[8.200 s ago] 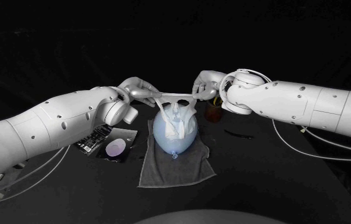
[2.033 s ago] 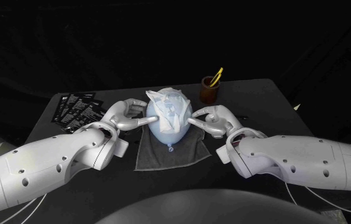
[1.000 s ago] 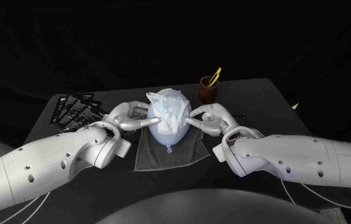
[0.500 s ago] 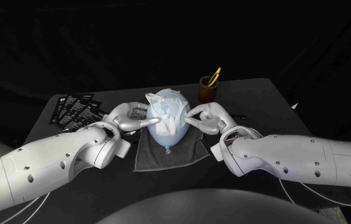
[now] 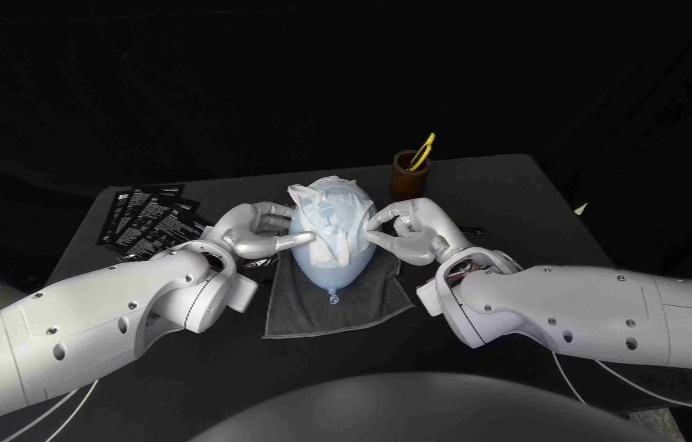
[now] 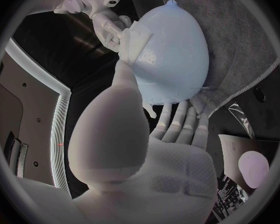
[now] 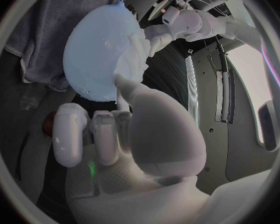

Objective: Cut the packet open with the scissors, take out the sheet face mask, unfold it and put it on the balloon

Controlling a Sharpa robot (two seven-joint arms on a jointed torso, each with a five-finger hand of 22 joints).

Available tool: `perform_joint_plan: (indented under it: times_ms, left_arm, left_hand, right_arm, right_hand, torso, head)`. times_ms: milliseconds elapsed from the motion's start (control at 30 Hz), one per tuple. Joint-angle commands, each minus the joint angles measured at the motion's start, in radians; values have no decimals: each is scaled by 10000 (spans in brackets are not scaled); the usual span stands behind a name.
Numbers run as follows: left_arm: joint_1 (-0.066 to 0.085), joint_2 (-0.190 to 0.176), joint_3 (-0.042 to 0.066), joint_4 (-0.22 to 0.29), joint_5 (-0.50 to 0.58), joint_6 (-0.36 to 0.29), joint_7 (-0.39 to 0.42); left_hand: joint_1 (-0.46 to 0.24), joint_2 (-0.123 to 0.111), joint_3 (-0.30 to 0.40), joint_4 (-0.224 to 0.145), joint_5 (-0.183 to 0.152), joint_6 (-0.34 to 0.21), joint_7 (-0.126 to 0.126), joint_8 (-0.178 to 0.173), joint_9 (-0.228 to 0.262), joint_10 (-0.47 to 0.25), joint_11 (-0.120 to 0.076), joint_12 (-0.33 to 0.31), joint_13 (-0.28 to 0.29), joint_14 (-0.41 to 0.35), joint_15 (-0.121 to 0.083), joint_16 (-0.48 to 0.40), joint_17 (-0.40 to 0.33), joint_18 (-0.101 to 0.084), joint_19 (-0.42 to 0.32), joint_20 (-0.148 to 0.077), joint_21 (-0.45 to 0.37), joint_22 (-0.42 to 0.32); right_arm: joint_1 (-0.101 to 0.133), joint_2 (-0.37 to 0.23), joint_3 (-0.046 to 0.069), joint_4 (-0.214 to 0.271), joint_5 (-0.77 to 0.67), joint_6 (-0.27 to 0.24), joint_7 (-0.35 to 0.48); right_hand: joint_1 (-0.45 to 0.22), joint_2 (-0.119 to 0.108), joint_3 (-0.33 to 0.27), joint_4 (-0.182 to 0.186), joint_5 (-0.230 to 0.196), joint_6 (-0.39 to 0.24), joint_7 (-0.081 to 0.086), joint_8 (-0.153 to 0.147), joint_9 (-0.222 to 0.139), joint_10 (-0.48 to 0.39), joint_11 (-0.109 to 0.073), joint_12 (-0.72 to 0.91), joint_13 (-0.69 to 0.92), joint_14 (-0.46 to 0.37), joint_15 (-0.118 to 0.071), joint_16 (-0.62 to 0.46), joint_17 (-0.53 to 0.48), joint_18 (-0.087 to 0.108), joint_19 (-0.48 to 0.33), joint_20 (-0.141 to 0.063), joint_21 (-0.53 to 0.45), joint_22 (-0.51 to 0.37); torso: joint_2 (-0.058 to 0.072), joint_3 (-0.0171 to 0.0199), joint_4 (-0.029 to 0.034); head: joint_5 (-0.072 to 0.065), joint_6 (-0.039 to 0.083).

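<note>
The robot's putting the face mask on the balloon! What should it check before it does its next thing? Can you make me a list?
1. The balloon rests on the grey towel: ok.
2. The sheet mask lies on the balloon: ok.
3. The mask is spread flat: not ok, it looks bunched at the far end.
4. The left hand and the right hand sit one at each side, touching the mask: ok.
5. The right hand really pinches the mask's edge: cannot tell.
6. The scissors are out of the way in the brown cup: ok.
</note>
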Motion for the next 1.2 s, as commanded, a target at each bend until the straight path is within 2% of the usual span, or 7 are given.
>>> perform_joint_plan:
  times_ms: [33,433,967,1033,1067,1133,1200]
  left_arm:
    - [-8,23,-4,35,58,217,21]
    - [-8,20,-4,-8,64,175,-20]
    - [-7,27,-3,-50,101,150,-56]
    - [-7,29,-3,-48,107,153,-54]
    - [-7,30,-3,-48,110,156,-55]
    - [-7,30,-3,-48,120,159,-56]
    - [-7,25,-3,-45,130,161,-56]
  left_hand:
    - [25,35,52,-5,44,43,1269,-47,-3,39,7,-63,8,76,26,-55,-13,-103,78,-2,-38,-8]
    - [26,34,53,-5,44,79,1284,-87,-29,89,13,-140,11,103,24,-117,-36,-104,88,-2,-51,-10]
    - [19,38,58,-5,45,132,1295,-136,-62,161,13,-235,13,138,13,-197,-64,-104,101,-2,-69,-11]
    - [19,38,58,-5,45,132,1295,-136,-62,161,13,-235,13,138,13,-197,-64,-104,101,-2,-69,-11]
    - [19,38,58,-5,45,132,1295,-136,-62,161,13,-235,13,138,13,-197,-64,-104,101,-2,-69,-11]
    - [19,38,58,-5,45,132,1295,-136,-62,161,13,-235,13,138,13,-197,-64,-104,101,-2,-69,-11]
    - [18,40,61,-5,45,154,1297,-144,-70,184,15,-262,14,155,12,-214,-70,-104,107,-2,-73,-11]
  right_arm:
    - [6,-95,9,86,-42,-157,349]
    - [6,-508,7,215,162,-87,-178]
    - [5,-873,0,223,389,195,-612]
    - [5,-855,0,234,500,213,-443]
    - [5,-844,0,245,541,220,-353]
    - [5,-822,0,274,579,226,-189]
    - [5,-790,0,305,528,221,-50]
  right_hand:
    - [-192,-40,214,-91,-46,-45,17,118,70,1043,-38,32,2629,926,-44,54,2111,-83,500,-51,82,2143]
    - [-748,-177,976,-401,-49,-134,-34,492,318,1043,-81,32,2629,940,-74,69,2182,-107,530,-72,220,2176]
    - [-1076,-235,1299,-520,-53,-265,-46,657,477,1043,-89,32,2629,945,-82,75,2213,-92,501,-85,153,2155]
    - [-1513,-431,1078,-330,-53,-574,-12,499,450,724,-48,-354,2170,939,-73,68,2190,-63,450,-85,14,2115]
    - [-1822,-534,893,-151,-91,-868,110,281,369,684,43,-403,2116,939,-6,68,2188,-60,434,-59,-25,2103]
    - [-2812,-1038,136,422,-55,-1505,463,-263,171,656,336,-440,2082,961,253,94,2300,-80,432,81,-10,2107]
    - [-2950,-1100,-133,592,-59,-1661,534,-463,111,645,427,-454,2072,974,324,109,2367,-90,442,159,31,2118]
  torso:
    - [1,6,-2]
    - [3,4,-5]
    - [6,5,-6]
    - [8,5,4]
    - [7,8,4]
    - [12,9,2]
    - [15,8,0]
  head:
    - [8,2]
    - [-45,2]
    - [-80,2]
    - [-84,2]
    - [-75,2]
    - [-66,2]
    - [-69,2]
